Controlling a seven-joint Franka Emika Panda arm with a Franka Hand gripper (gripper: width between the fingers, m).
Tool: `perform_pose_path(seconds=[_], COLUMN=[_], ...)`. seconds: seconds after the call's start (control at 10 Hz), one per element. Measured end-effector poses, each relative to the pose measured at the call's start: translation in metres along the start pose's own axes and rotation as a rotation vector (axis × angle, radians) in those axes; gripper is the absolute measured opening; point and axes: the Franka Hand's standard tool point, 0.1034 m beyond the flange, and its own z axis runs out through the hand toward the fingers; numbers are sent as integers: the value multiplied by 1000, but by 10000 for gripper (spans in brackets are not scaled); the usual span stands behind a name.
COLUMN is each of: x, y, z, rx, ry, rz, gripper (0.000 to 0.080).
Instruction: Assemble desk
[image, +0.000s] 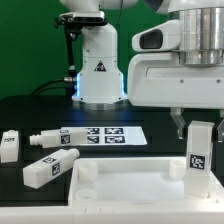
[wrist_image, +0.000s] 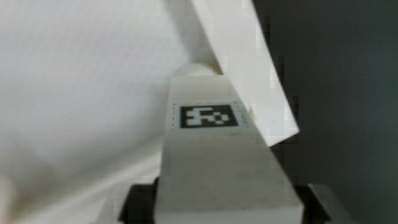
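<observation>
**Leg upright at desk top corner**

Claw (wrist_image: 224, 203) clamped on one leg (image: 200, 158). The leg stands upright at the desk top (image: 120, 190) corner, on the exterior view's right. Three spare legs (image: 50, 170) lie loose on the worktop (image: 30, 110), by the marker board (image: 105, 135).

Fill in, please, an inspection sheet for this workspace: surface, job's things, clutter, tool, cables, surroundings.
surface: black table; the marker board lies flat on it.
job's things: the desk top lies rim up at the front. Three legs lie loose at the exterior view's left: far leg, middle leg, near leg. The upright leg stands at the desk top's corner on the exterior view's right.
clutter: nothing seen.
tool: the tool is shut on the upright leg from above.
cables: a dark line beside the robot base, perhaps a cable; too small to tell.
surroundings: green background, a camera on a black stand beside the robot base.
</observation>
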Motion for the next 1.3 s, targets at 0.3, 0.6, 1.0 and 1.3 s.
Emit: perform_pose_path(seconds=[0.3, 0.6, 1.0, 1.3], x=[-1, 1, 0, 1], y=[0, 1, 0, -5], z=[0, -1, 3, -2], rx=[2, 22, 81, 83], ry=[-10, -49, -79, -51], rz=[271, 619, 881, 242], gripper=[285, 285, 445, 636])
